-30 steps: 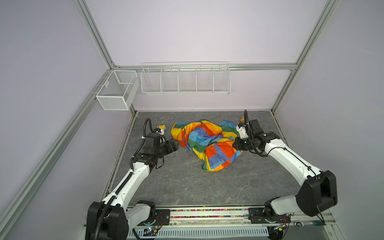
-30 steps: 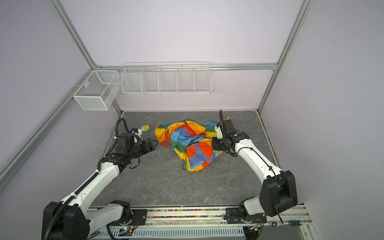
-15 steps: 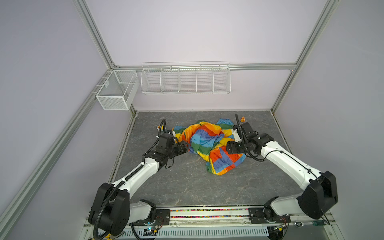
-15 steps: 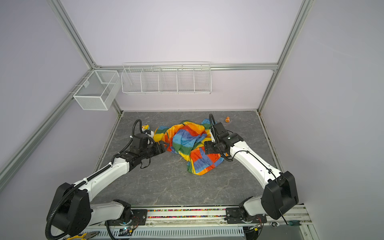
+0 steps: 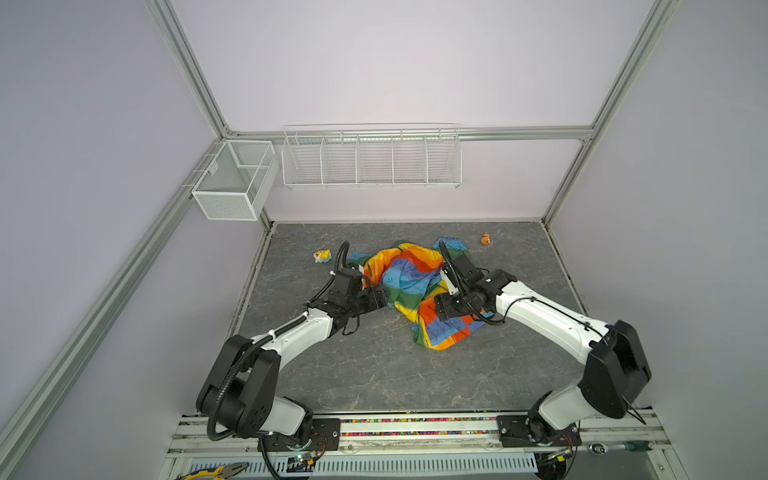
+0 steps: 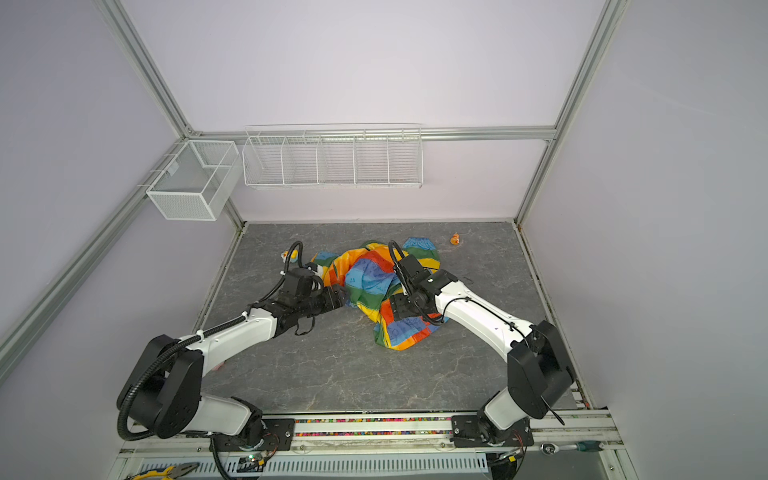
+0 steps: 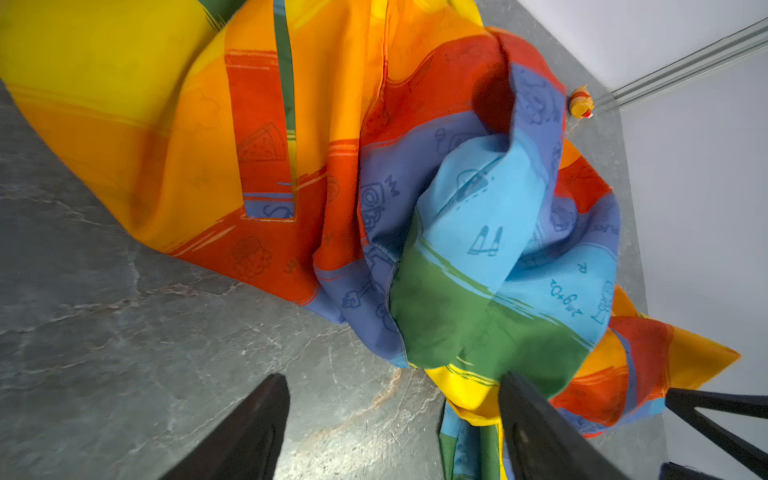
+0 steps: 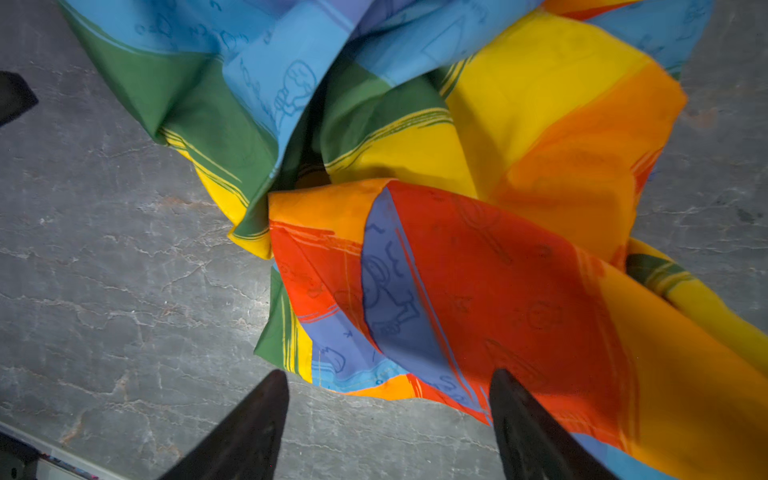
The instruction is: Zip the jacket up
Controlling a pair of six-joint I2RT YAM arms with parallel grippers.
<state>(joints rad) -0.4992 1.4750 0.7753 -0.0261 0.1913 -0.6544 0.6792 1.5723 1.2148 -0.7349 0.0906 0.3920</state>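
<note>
both top views show the grey marbled tabletop (image 5: 365, 374) with the crumpled, thin, rainbow-striped jacket (image 5: 409, 282) near mid-frame. left gripper (image 7: 392, 378) and right gripper (image 8: 388, 374) flank it, fingers spread wide, pinching nothing. small yellow toy (image 5: 322, 255) lies to its upper left, small orange toy (image 5: 485, 239) to its upper right.

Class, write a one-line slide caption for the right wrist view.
Open right gripper poised at the edge of a crumpled rainbow jacket on a grey marbled table.
</note>
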